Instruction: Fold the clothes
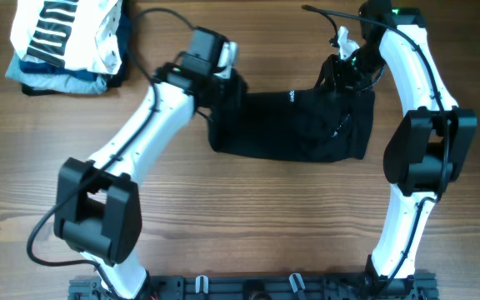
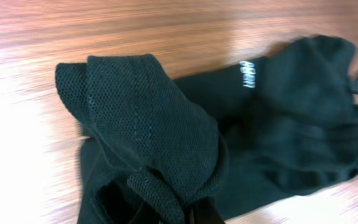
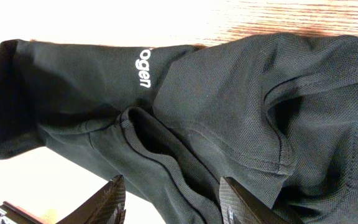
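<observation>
The black T-shirt point(image 1: 290, 129) lies bunched in the middle of the table, its small white logo point(image 1: 291, 97) facing up near the far edge. My left gripper point(image 1: 223, 87) is at the shirt's left end. In the left wrist view the gripper point(image 2: 185, 211) is shut on a raised fold of the mesh fabric point(image 2: 148, 124). My right gripper point(image 1: 344, 71) is at the shirt's far right corner. In the right wrist view its fingers point(image 3: 173, 202) are open with rumpled shirt fabric point(image 3: 229, 93) between and beyond them. The logo also shows in the right wrist view point(image 3: 143, 67).
A stack of folded clothes sits at the far left corner, with a white black-striped garment point(image 1: 69, 33) on top of light-blue and dark-blue pieces point(image 1: 57, 82). Both arm bases stand at the front edge point(image 1: 248, 287). A black cable point(image 1: 157, 17) arcs behind the left arm.
</observation>
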### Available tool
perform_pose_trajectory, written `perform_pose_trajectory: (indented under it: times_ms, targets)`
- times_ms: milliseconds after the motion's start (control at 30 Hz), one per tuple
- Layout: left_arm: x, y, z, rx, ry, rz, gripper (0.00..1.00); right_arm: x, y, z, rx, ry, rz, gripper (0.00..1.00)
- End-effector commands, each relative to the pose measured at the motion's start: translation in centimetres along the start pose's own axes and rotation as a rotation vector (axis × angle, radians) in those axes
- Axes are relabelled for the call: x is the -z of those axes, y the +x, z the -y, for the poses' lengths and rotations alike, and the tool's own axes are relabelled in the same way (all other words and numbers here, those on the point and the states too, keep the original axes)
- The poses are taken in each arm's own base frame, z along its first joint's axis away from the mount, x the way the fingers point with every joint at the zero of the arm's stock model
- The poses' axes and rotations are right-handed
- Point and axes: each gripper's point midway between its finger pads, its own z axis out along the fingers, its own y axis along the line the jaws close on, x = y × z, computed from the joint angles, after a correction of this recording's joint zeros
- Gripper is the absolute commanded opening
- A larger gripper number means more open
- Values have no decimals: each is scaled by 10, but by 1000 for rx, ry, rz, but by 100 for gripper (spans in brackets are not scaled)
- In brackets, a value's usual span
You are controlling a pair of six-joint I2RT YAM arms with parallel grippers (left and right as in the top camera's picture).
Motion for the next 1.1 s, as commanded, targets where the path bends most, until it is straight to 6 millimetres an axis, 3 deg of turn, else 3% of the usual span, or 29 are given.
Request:
perform_pose_trajectory:
  times_ms: [0,100,133,167,200,233,367,467,533,567,600,667,800,967,1067]
  targets:
    - [-22,12,31,20,40,-28,4,5,-2,-4,-2,-23,17,49]
    - [-36,20,48,5,59,-39,6,6,-3,-3,-4,-23,18,49]
    - [-40,22,50,-1,61,-43,15,6,-3,-1,-9,-23,20,49]
    - [-43,24,52,-4,61,-50,38,8,-4,1,-13,-23,25,49]
    - [-46,27,51,-5,59,-58,82,12,-6,5,-21,-23,38,49]
    - [-46,27,51,-4,58,-60,99,17,-8,8,-26,-25,51,50]
    - [-45,27,51,-5,58,-59,100,65,-19,18,-51,-58,173,56]
    - [-44,30,46,-8,47,-76,100,101,2,48,-104,8,195,60]
    - [-42,33,35,-12,19,-94,100,103,17,67,-153,66,149,60]
    - [-39,34,23,7,-15,-105,100,99,27,79,-183,100,111,61]
    - [-30,35,-4,52,-84,-126,100,88,38,90,-212,115,67,61]
    - [-18,35,-34,108,-143,-142,100,75,44,95,-226,110,36,62]
    - [8,40,-109,218,-248,-190,100,24,62,111,-278,97,-26,62]
    - [31,43,-172,326,-352,-190,100,-25,66,120,-273,46,6,64]
    - [38,46,-188,346,-367,-198,100,-47,70,120,-265,5,26,73]
